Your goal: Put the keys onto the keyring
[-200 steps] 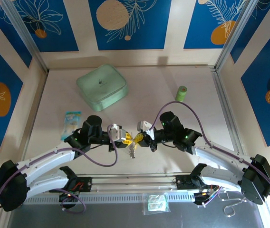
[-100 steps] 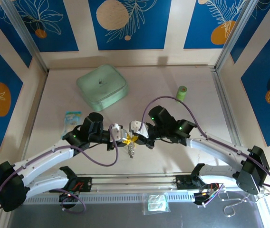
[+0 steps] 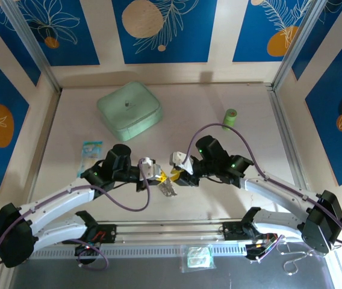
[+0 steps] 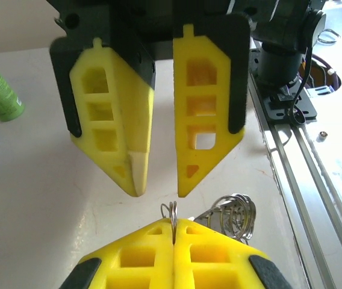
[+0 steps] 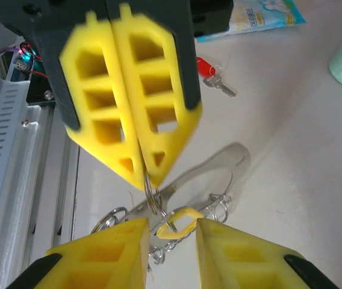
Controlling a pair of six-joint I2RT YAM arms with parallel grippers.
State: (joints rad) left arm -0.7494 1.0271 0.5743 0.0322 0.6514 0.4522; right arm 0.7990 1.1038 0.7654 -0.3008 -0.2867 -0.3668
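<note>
The left claw (image 4: 174, 226) is clamped shut on the pale, thin wire keyring (image 4: 172, 212). It pinches the ring edge-on in the seam of its yellow fingertips, so a small arc stands proud of the tips and points straight at the right claw (image 4: 159, 192). The ring's plane is upright and runs along that seam. The glittery silver beaded chain loop (image 4: 234, 215) joined to it droops to one side below the left claw; I cannot tell whether it touches the pale surface (image 5: 291, 120). The right claw stands open, and the tiny yellow-headed key (image 5: 180, 224) sits in the gap between its fingers, right at the ring. Whether that key is threaded on is too small to tell. The tiny red-headed key (image 5: 210, 73) lies flat on the surface beyond the left claw, well apart from both claws, with its long axis slanted and its blade angling back toward the right claw. Everything here looks light. The wire is probably stiff, springy and slippery, and the chain limp and likely to swing. Each key is best taken by its coloured head, flat faces between the pads, leaving its hole free.
</note>
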